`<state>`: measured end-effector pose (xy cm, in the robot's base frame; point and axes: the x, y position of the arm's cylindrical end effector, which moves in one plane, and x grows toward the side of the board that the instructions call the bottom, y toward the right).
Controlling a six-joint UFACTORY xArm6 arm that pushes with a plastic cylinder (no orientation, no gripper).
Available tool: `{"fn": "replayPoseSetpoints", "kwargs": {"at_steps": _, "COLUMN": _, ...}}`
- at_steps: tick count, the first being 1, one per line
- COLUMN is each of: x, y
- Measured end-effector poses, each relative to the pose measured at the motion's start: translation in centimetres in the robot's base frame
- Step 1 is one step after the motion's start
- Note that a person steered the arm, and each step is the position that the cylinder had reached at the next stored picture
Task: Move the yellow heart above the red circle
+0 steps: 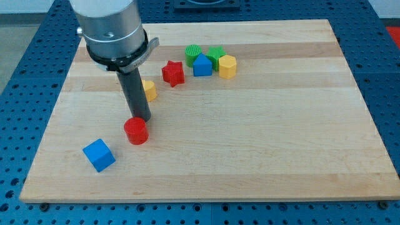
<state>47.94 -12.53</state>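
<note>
Yellow plastic heart block (pixel 149 90): mostly hidden behind dark rod (pixel 135 94); only right portion visible, so pointing direction and long axis indeterminate. Located up and right of red plastic circle block (pixel 135 131), left of red star block (pixel 173 73). My tip (pixel 142 119): no grasping parts, holding nothing; at upper edge of red circle, contact not confirmable. Light wooden board (pixel 262 137) beneath. Rod mount cropped at view's top.

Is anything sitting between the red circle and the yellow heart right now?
Only my tip: in the camera view the rod stands between the red circle and the half-hidden yellow heart; no block lies between.
</note>
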Motion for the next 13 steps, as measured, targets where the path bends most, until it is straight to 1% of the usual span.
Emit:
{"fn": "replayPoseSetpoints", "kwargs": {"at_steps": 3, "x": 4.0, "y": 0.0}}
{"fn": "replayPoseSetpoints", "kwargs": {"at_steps": 4, "x": 1.5, "y": 0.9}}
{"fn": "replayPoseSetpoints", "kwargs": {"at_steps": 5, "x": -2.5, "y": 2.8}}
{"fn": "replayPoseSetpoints", "kwargs": {"at_steps": 6, "x": -5.5, "y": 5.0}}
{"fn": "replayPoseSetpoints", "kwargs": {"at_steps": 7, "x": -8.4, "y": 4.9}}
{"fn": "replayPoseSetpoints", "kwargs": {"at_steps": 8, "x": -9.4, "y": 1.5}}
{"fn": "replayPoseSetpoints", "kwargs": {"at_steps": 9, "x": -9.3, "y": -0.4}}
{"fn": "replayPoseSetpoints", "kwargs": {"at_steps": 10, "x": -7.6, "y": -0.6}}
{"fn": "replayPoseSetpoints", "kwargs": {"at_steps": 13, "x": -0.6, "y": -0.6}}
